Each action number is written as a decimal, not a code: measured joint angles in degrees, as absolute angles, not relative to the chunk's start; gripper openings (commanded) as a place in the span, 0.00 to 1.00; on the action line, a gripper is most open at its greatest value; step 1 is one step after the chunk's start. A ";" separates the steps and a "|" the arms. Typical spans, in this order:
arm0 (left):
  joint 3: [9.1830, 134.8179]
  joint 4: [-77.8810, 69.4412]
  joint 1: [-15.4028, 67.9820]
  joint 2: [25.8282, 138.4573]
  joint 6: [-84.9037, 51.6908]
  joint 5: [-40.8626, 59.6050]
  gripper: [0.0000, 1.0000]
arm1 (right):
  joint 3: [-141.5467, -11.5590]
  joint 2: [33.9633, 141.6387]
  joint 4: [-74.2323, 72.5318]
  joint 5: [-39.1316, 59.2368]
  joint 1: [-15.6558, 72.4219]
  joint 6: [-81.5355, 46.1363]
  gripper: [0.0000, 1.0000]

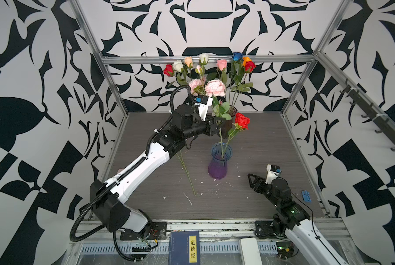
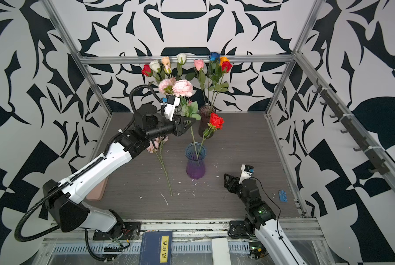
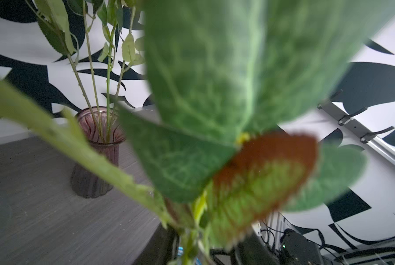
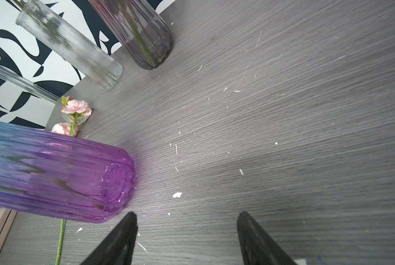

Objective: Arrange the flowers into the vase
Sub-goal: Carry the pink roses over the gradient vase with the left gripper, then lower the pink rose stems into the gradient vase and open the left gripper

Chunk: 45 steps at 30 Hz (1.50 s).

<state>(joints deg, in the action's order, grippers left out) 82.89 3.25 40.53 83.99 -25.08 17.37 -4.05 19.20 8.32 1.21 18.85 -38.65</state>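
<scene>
The blue-to-purple glass vase (image 1: 218, 165) (image 2: 195, 165) (image 4: 54, 174) stands mid-table with a red rose (image 1: 242, 120) (image 2: 216, 120) in it. The stem of a frilly pink flower (image 1: 214, 88) (image 2: 182, 88) also runs down into it. My left gripper (image 1: 219, 122) (image 2: 188, 122) (image 3: 205, 250) is at that stem above the rim, jaws apart on either side of it; leaves fill the left wrist view. A small pink flower (image 2: 165, 174) (image 4: 76, 107) lies on the table left of the vase. My right gripper (image 1: 252, 181) (image 2: 227, 181) (image 4: 187, 220) hovers open and empty right of the vase's base.
A dark glass vase (image 1: 232, 111) (image 3: 95, 156) (image 4: 143, 34) at the back holds several roses (image 1: 221, 64). Clear ribbed vases (image 4: 70, 46) stand beside it. A beige tray (image 2: 97, 192) lies under the left arm. A blue book (image 1: 183, 250) and small blue part (image 1: 305, 196) sit near the edges.
</scene>
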 measured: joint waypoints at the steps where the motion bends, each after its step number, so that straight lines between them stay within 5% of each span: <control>1: 82.89 3.25 40.56 83.99 -25.04 17.37 0.42 | -4.05 19.20 8.32 1.21 18.85 -38.65 0.72; 26: 82.96 5.80 42.44 86.00 -24.47 16.69 0.41 | -4.05 19.20 8.32 1.19 18.85 -38.65 0.72; 35: 83.85 9.67 42.59 89.78 -22.59 18.35 0.64 | -4.05 19.22 8.32 1.19 18.85 -38.70 0.73; 45: 84.36 16.91 38.26 88.58 -19.38 20.80 0.64 | -4.05 19.22 8.32 1.21 18.85 -38.68 0.73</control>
